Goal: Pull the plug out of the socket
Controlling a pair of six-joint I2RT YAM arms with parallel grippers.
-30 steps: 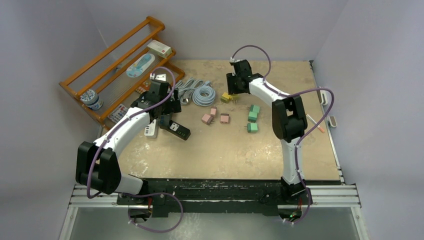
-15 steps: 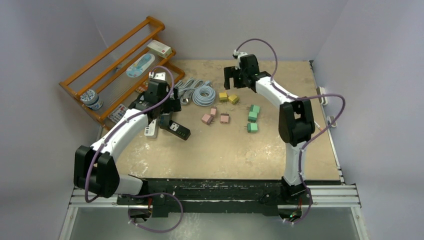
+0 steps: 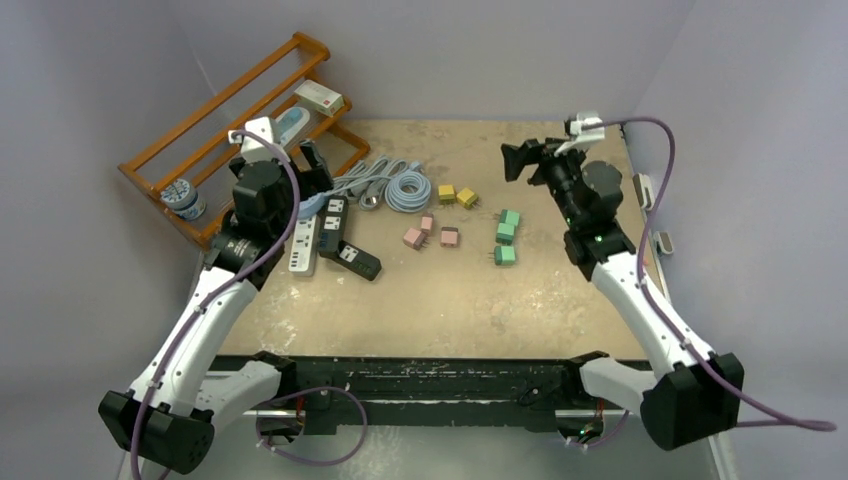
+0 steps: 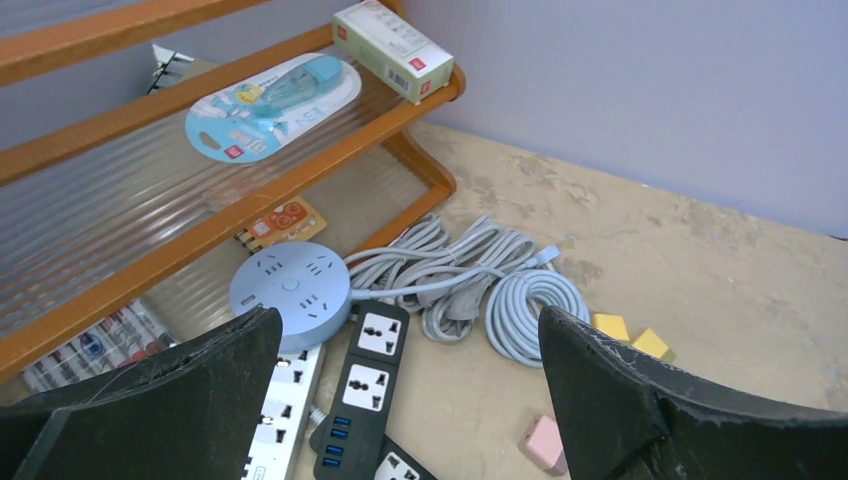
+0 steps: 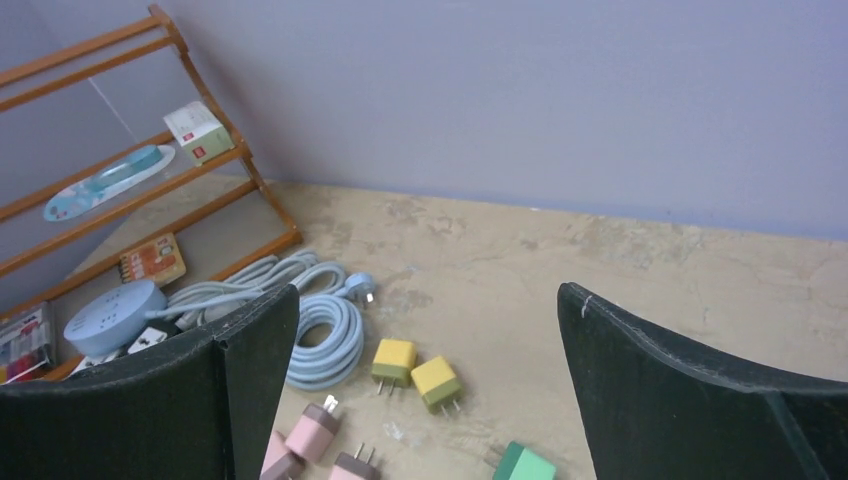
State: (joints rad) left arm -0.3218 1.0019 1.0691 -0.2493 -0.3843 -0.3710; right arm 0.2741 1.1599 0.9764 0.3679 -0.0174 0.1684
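Eight loose plugs (image 3: 450,237) lie mid-table, and none looks seated in any view: the sockets of the black strip (image 4: 367,385) appear bare, so the pulling seems finished. That strip sits just below the left end effector (image 4: 405,340), toward 5 o'clock in the top view, with its long axis near 12-to-6, so the left arm is nearer. Both it and the right end effector (image 5: 428,300) hang spread wide, holding nothing. The rack (image 3: 215,105) crowds 10 o'clock, and open table lies toward 3.
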